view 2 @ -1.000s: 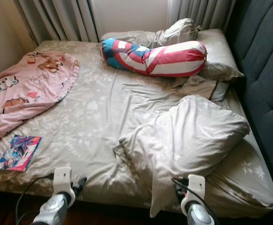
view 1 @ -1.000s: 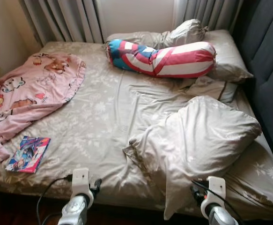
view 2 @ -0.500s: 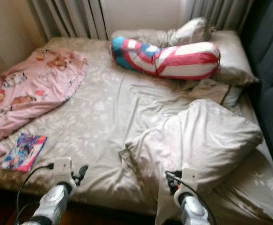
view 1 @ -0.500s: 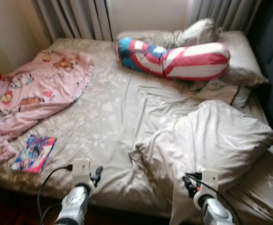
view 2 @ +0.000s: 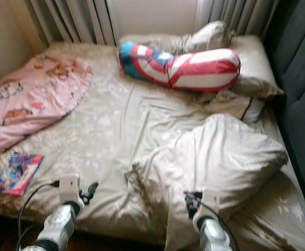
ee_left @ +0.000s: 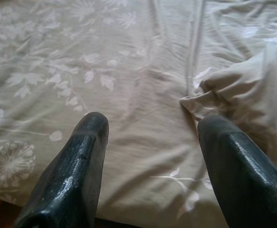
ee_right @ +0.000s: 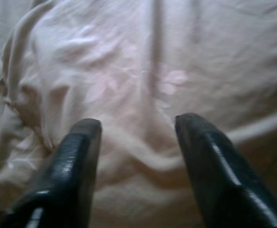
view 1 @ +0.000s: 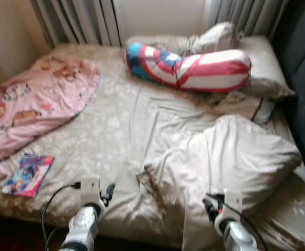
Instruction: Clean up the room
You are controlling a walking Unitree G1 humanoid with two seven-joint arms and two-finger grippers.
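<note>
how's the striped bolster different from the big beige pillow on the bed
The striped bolster is a long tube in red, white and blue; the beige pillow is broad, flat and plain. The bolster lies across the far end of the bed near the curtains; the pillow lies slumped and creased at the near edge, by the right gripper. Both rest on the floral sheet.

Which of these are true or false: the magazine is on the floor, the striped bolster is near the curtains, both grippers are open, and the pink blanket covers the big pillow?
1. The magazine is on the floor. False: it lies on the bed sheet, beside the pink blanket.
2. The striped bolster lies at the far end, near the curtains. True.
3. The left gripper and right gripper are both open. True.
4. The pink blanket covers the big pillow. False: they lie apart.
</note>
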